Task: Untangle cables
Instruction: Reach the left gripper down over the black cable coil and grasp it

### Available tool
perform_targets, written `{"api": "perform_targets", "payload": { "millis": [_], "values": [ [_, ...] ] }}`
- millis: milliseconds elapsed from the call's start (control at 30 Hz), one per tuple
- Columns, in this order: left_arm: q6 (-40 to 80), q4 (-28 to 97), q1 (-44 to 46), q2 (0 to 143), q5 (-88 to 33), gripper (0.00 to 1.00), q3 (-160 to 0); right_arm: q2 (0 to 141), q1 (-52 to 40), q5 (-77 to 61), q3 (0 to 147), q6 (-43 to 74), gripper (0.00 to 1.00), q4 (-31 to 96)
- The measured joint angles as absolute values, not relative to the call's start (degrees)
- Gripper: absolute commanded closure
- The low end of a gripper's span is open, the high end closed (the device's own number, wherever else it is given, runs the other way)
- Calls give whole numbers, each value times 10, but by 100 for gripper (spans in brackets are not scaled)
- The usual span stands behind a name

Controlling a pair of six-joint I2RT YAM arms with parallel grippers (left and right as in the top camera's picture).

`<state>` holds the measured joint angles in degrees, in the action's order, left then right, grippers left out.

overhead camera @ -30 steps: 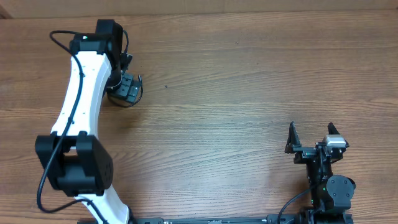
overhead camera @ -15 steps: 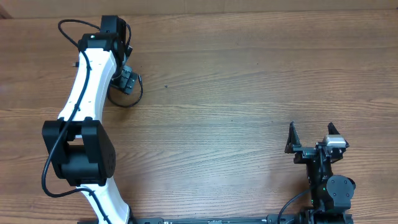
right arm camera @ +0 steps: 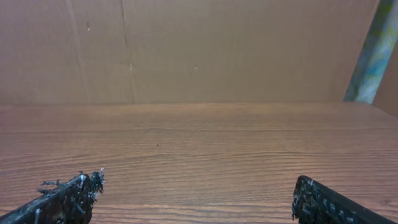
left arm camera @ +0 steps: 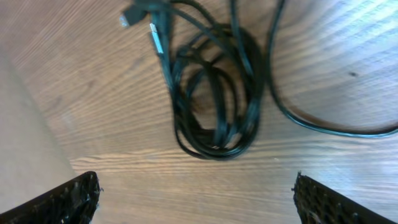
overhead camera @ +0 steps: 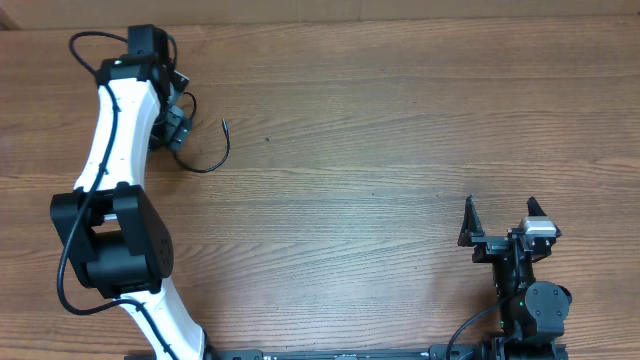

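Note:
The cables (left arm camera: 214,93) are a coiled bundle of thin black cords lying on the wooden table, with metal-tipped plugs (left arm camera: 155,37) at the top left of the left wrist view. One loose strand (left arm camera: 323,127) curves away to the right. In the overhead view only this strand (overhead camera: 207,167) and its tip show, beside the left arm's wrist. My left gripper (left arm camera: 196,205) is open and empty, just short of the bundle; it also shows in the overhead view (overhead camera: 176,128). My right gripper (overhead camera: 500,225) is open and empty at the near right, and its wrist view (right arm camera: 199,202) shows bare table.
The left arm's white links (overhead camera: 115,130) stretch along the table's left side. A brown cardboard wall (right arm camera: 199,50) stands behind the table's far edge. The table's left edge (left arm camera: 25,124) lies close to the bundle.
My left arm has swung left and toward the far edge. The loose strand with its tip now lies uncovered to the right of the gripper. The right arm has not moved.

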<state>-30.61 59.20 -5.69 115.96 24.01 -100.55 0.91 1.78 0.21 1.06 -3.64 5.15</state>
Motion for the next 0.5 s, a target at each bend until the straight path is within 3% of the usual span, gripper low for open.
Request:
{"api": "perform_targets", "payload": {
  "millis": [500],
  "values": [
    [-356,518,-57,1160,243,0,-942,9,18,2,11,-36,0,51]
  ]
}}
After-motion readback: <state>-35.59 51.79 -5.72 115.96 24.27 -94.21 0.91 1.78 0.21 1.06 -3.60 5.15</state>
